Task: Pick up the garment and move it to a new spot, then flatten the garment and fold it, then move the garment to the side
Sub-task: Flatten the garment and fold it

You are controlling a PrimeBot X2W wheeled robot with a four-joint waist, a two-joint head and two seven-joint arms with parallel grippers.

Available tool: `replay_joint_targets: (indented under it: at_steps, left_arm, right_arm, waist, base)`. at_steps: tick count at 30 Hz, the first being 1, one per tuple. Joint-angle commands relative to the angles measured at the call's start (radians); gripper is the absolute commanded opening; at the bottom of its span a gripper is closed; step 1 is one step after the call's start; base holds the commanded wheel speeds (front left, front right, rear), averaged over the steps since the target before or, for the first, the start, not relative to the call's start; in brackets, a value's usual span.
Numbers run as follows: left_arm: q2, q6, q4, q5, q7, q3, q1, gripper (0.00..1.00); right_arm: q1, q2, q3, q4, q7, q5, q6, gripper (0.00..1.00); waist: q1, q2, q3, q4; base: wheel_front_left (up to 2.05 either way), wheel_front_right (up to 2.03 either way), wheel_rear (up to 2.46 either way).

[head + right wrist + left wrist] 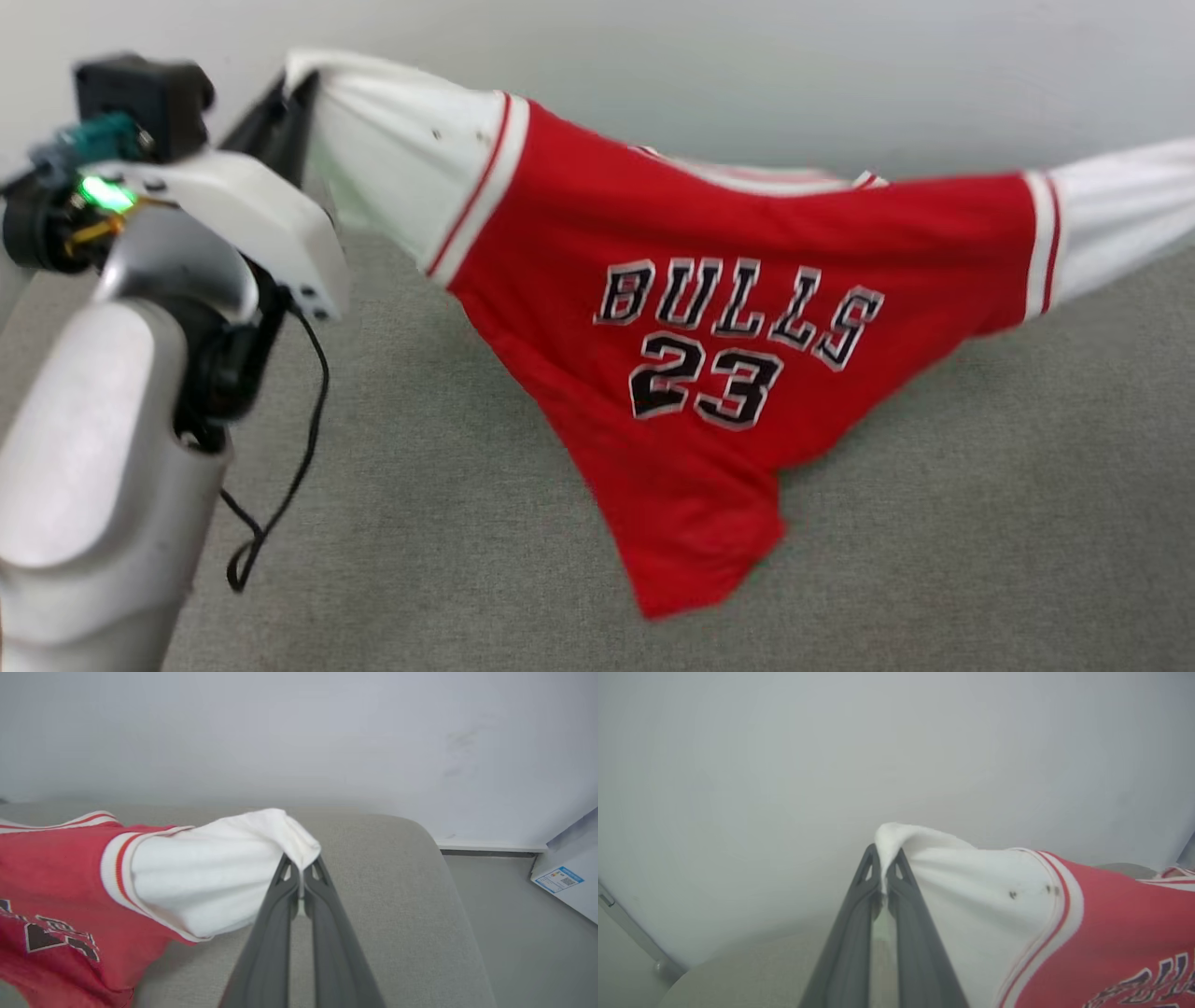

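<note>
Left claw point(883, 858) is pinched shut on the very tip of the left-hand sleeve point(971, 882). A small fold of white cloth pokes up past its two dark fingertips. Over on the other side, the right claw point(301, 865) is clamped the same way on the end of the right-hand sleeve point(215, 872), with the fabric bunched just above its fingers.

Between the two claws hangs the garment point(709, 280), stretched out sideways, its red body sagging in the middle. The black lettering point(738, 303) faces up and out, with "BULLS" above "23". The striped trim sits just inward of each claw, where white sleeve meets red. From that taut top line the red cloth falls away below the claws to a point down by the grey cloth-covered counter point(980, 523). I cannot tell whether that low corner touches it.

A black cable point(280, 485) loops down from the left arm, below and behind its claw. Beyond both claws is a plain pale wall point(784, 765). Off to the right claw's right, past the counter's rounded corner, a pale box point(567, 882) with a blue label sits on the floor point(523, 933).
</note>
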Motion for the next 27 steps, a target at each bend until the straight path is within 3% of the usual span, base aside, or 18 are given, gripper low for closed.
replay_joint_targets:
  at_steps: [1,10,17,27]
  left_arm:
    - [-0.003,0.002,0.024,-0.007,-0.015,0.017,-0.056,0.0]
    - [-0.013,-0.028,0.221,0.006,-0.083,0.049,-0.349,0.0]
    - [-0.023,-0.036,0.36,0.018,-0.145,0.069,-0.562,0.0]
    - [0.0,-0.046,0.472,0.069,-0.26,0.08,-0.871,0.0]
  right_arm:
    - [-0.054,-0.02,0.005,-0.004,-0.019,-0.008,-0.001,0.0]
    - [-0.341,-0.096,0.079,0.096,-0.155,-0.024,-0.001,0.0]
    - [-0.56,-0.106,0.151,0.209,-0.269,-0.04,-0.001,0.0]
    - [-0.891,-0.088,0.252,0.366,-0.521,-0.063,-0.001,0.0]
  waist:
    - [0.0001,0.0,0.002,-0.007]
    - [0.0001,0.0,0.1,-0.026]
    - [0.0001,0.0,0.211,-0.046]
    - [0.0001,0.0,0.428,-0.093]
  base:
    - [0.0,0.0,0.0]
    - [0.0,0.0,0.0]
    - [0.0,0.0,0.0]
    - [0.0,0.0,0.0]
